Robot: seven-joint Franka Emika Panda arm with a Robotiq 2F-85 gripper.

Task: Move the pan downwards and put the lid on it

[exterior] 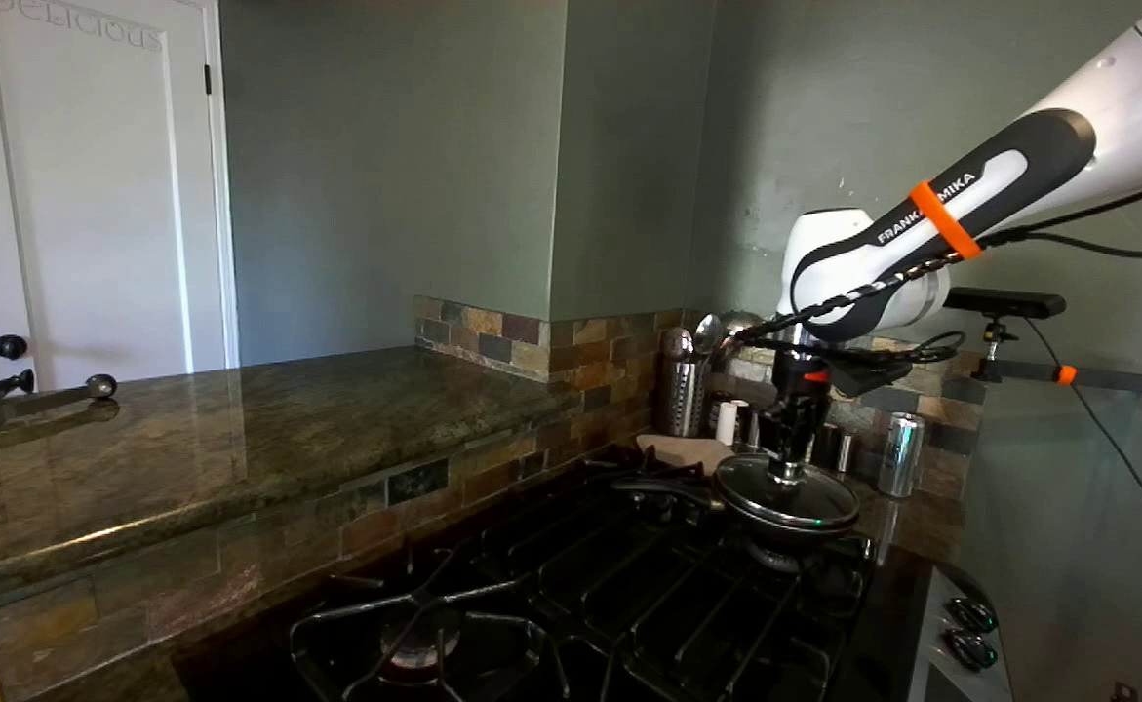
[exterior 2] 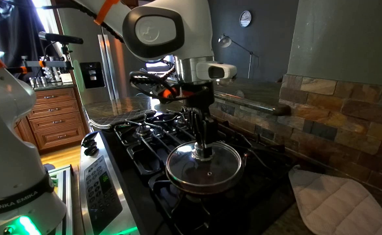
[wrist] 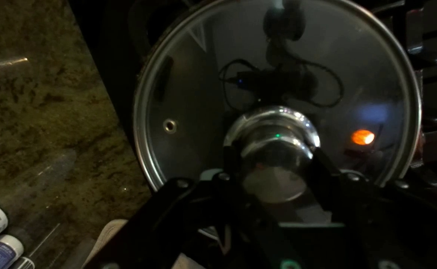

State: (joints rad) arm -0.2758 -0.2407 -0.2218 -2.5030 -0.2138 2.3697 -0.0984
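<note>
1. Kitchen corner, green-grey wall (exterior: 385, 175), lower band of mixed brown and grey tiles (exterior 2: 367, 104).
2. Stove (exterior 2: 135, 186), black, fitted with metal grates (exterior: 478, 591).
3. Pan (exterior 2: 207, 190), one, dark, round: on a grate at the end of the stove near the pot holder (exterior 2: 344, 202); handle (exterior: 668, 490) reaching toward the tiles.
4. Lid (exterior 2: 184, 166), one, glass, metal-rimmed: on top of the pan, covering it in both exterior views; whether seated all the way round, I cannot tell.
5. Knob (wrist: 278, 149) of the lid, shiny metal: gripped between my fingers (wrist: 324, 175), one on each side.
6. Arm (exterior: 980, 195), mine, white and black: bent over the stove, fingers pointing down.
7. Countertop (wrist: 54, 112), speckled stone, beside the stove: carries the pot holder, beige, quilted.
8. Canister (exterior: 900, 453), steel, upright: on the countertop, apart from the pan.
</note>
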